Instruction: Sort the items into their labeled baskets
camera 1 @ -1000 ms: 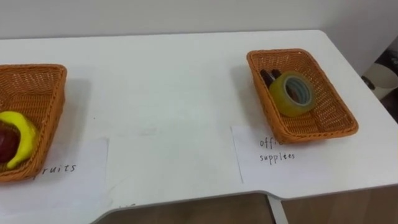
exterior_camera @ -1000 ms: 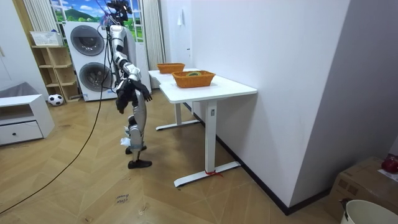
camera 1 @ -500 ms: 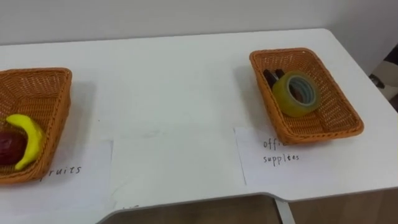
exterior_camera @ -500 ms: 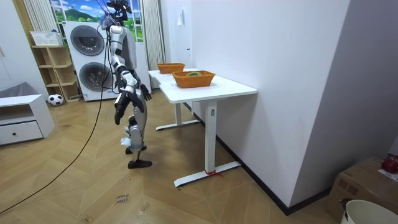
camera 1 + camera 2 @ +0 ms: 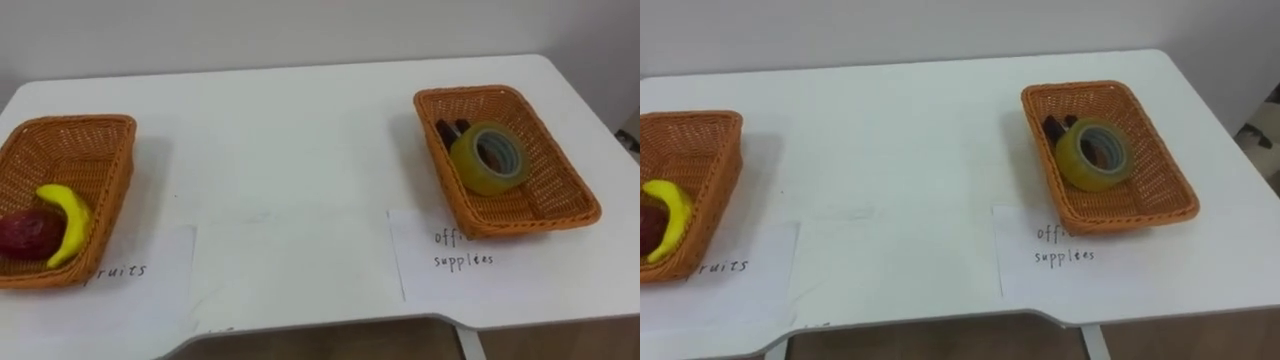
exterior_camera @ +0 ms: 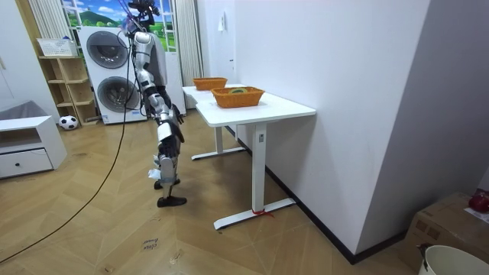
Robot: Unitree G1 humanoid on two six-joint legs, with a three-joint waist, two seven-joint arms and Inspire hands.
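Note:
Two wicker baskets stand on the white table (image 5: 300,140). The left basket (image 5: 105,150), by a paper label for fruits (image 5: 130,285), holds a yellow banana (image 5: 65,222) and a dark red fruit (image 5: 22,234). The right basket (image 5: 565,215), behind a paper label for office supplies (image 5: 465,255), holds a yellowish tape roll (image 5: 488,157) and a dark item (image 5: 447,130) behind it. In the room view I stand upright at the table's long side, and my hands (image 6: 171,124) hang low by my hips, away from the baskets.
The table's front edge (image 5: 330,328) curves inward before me. A wall runs behind the table. In the room view, washing machines (image 6: 107,72), a shelf and a low white cabinet (image 6: 27,149) stand across the wooden floor behind me.
The eye view has shifted, so both baskets sit further right and the left one shows more fully. In the room view my right arm has swung down. The basket contents are unmoved.

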